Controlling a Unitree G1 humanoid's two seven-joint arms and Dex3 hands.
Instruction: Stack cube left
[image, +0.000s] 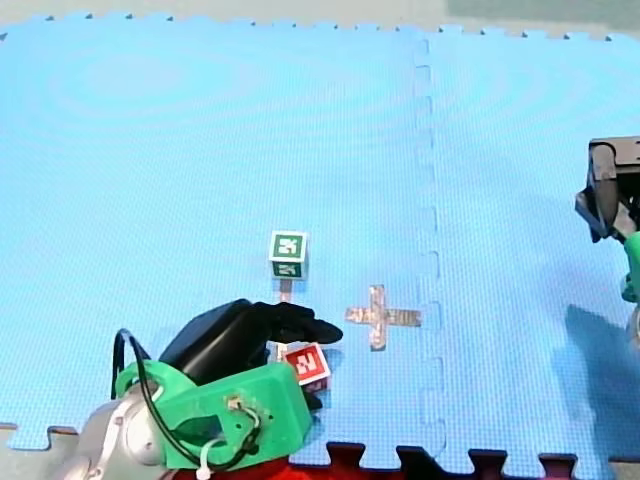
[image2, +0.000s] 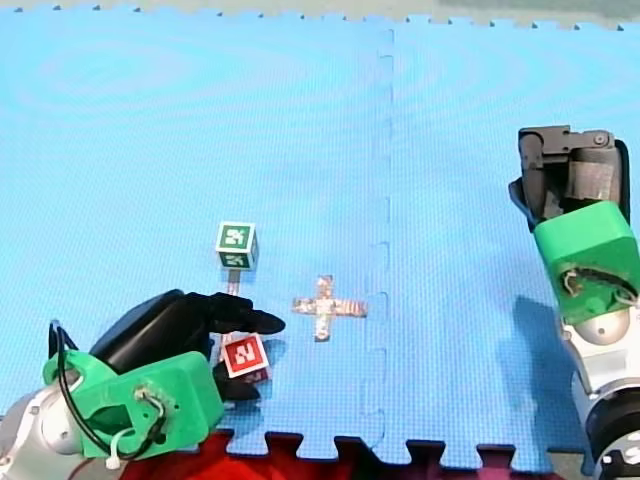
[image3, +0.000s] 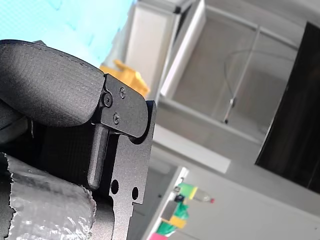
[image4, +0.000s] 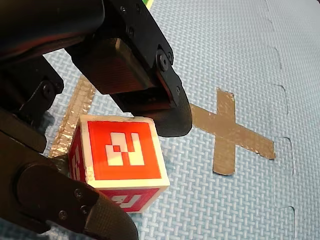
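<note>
Left hand (image2: 170, 330) grips the red cube (image2: 244, 355) in closed fingers at the near edge of the blue foam mat (image2: 150, 130), the green cube (image2: 236, 244) standing apart beyond, a silver tape cross (image2: 327, 307) nearby, the right hand (image2: 565, 180) over the mat's right side, its grip impossible to tell.

The red cube (image2: 244, 355) is partly hidden (by the left hand (image2: 178, 335)).

Red cube (image2: 244, 355), green cube (image2: 236, 244), blue mat (image2: 300, 150)
</note>
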